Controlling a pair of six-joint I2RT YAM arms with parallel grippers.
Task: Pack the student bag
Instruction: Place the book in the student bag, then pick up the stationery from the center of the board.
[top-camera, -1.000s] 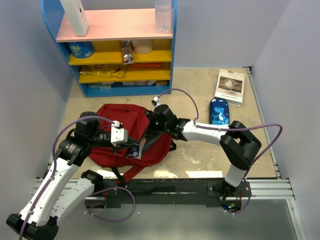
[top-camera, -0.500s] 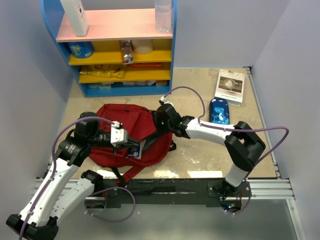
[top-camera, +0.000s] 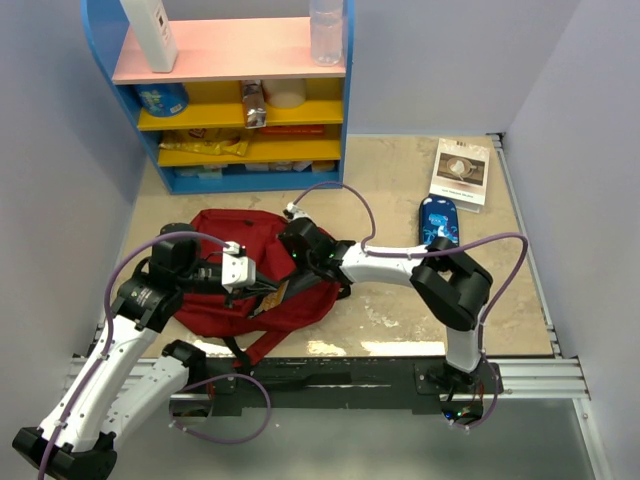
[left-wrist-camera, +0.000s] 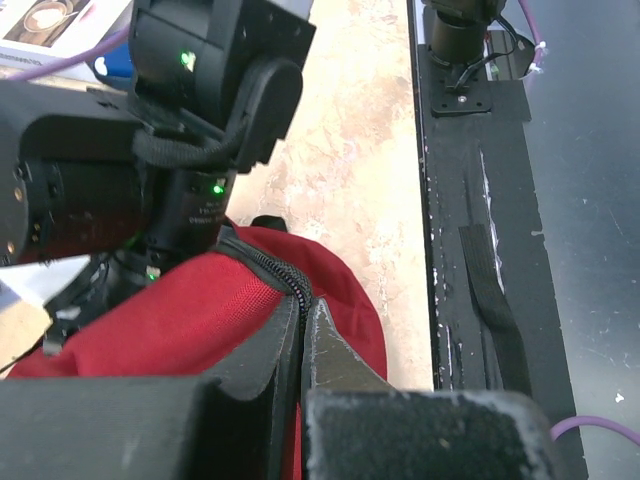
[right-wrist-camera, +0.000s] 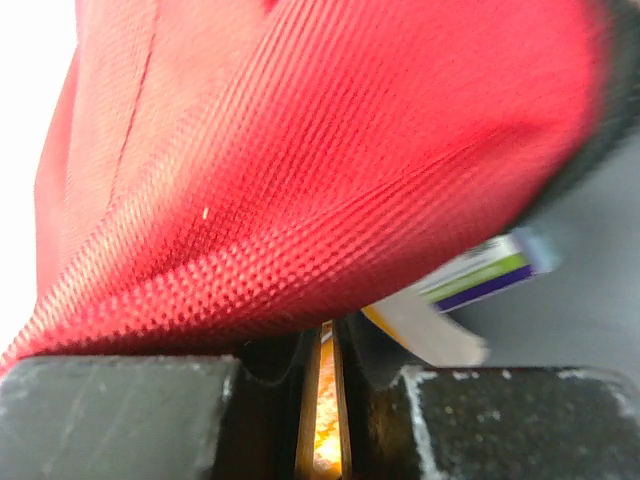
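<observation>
The student bag (top-camera: 235, 228), dark red fabric, lies on the table in front of the arms with its opening facing the near right. My left gripper (top-camera: 263, 290) is shut on the bag's black zipper edge (left-wrist-camera: 285, 280) and holds that flap up. My right gripper (top-camera: 284, 273) reaches into the opening under the red fabric (right-wrist-camera: 300, 150). Its jaws are nearly shut and empty, in front of a thin orange-edged book (right-wrist-camera: 327, 400), which shows as a brown sliver (top-camera: 273, 297) in the top view. A white, green and purple book corner (right-wrist-camera: 470, 275) lies beside it inside the bag.
A blue pencil case (top-camera: 438, 222) and a white book (top-camera: 461, 170) lie at the far right of the table. A blue shelf unit (top-camera: 240, 100) with bottles and boxes stands at the back left. A black rail (top-camera: 330, 375) runs along the near edge.
My right arm has swung left and its gripper has gone down into the bag's opening while its jaws nearly closed. The left gripper has kept its hold on the zipper edge.
</observation>
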